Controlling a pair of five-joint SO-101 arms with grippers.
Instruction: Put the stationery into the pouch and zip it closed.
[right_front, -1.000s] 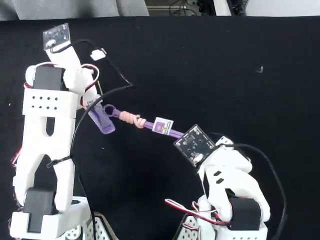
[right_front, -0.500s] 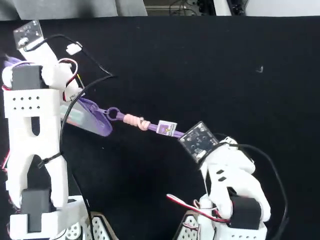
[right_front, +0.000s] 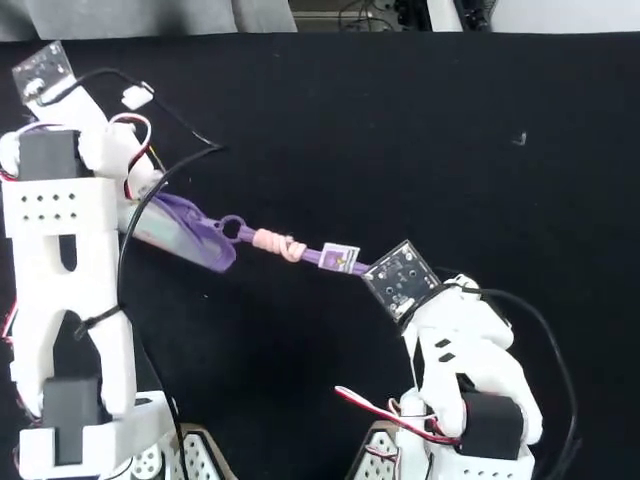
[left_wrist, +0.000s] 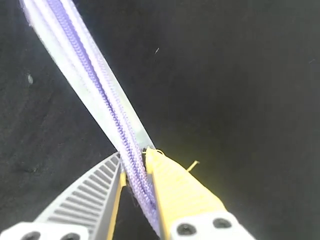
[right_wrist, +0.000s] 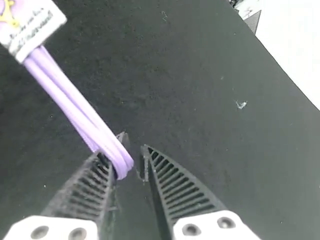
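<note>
High view: pouch (right_front: 185, 232) diagonal, strap (right_front: 290, 248) pointing lower-right

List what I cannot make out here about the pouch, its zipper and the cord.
Contents of the pouch: high view, the left arm covers most of it.
Far end of the zipper: left wrist view, cut off by the picture edge.
Print on the tag: high view, too small; right wrist view, cut off by the edge.
Hold on the cord: right wrist view, clamped or merely hooked is unclear.
</note>
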